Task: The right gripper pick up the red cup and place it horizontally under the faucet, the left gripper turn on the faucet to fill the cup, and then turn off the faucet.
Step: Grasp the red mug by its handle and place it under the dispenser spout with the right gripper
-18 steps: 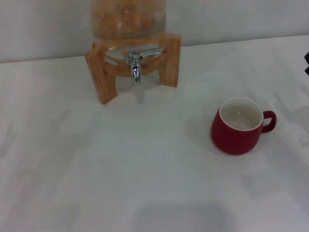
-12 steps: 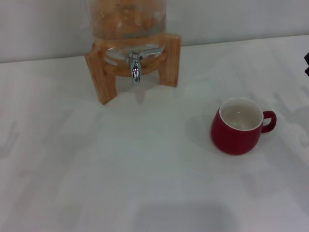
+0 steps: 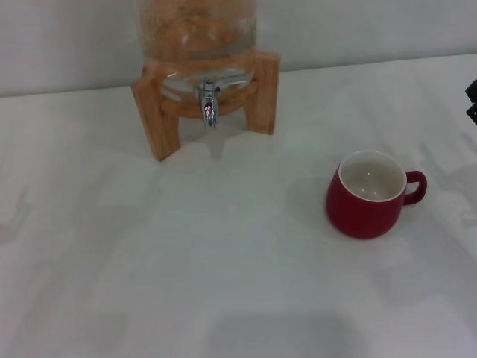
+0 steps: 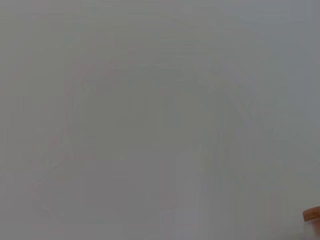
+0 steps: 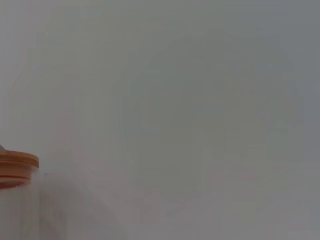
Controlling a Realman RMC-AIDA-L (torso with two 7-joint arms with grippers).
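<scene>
red cup [image 3: 366, 197] | upright on table [image 3: 223, 283], 4 o'clock of faucet [image 3: 208, 103], well apart | glazed, prob. slippery, breakable; grip rim or handle | right gripper [image 3: 472, 101] only at 3 o'clock edge, grip state can't tell | left gripper unseen

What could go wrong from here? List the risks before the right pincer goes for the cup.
1. The red cup is rounded and stands upright on the table; a grasp on its curved wall may slip or tip it.
2. Its loop handle points toward the right pincer, at the right edge of the head view, and could be knocked.
3. The faucet hangs low between the wooden stand legs, so clearance looks tight.
</scene>
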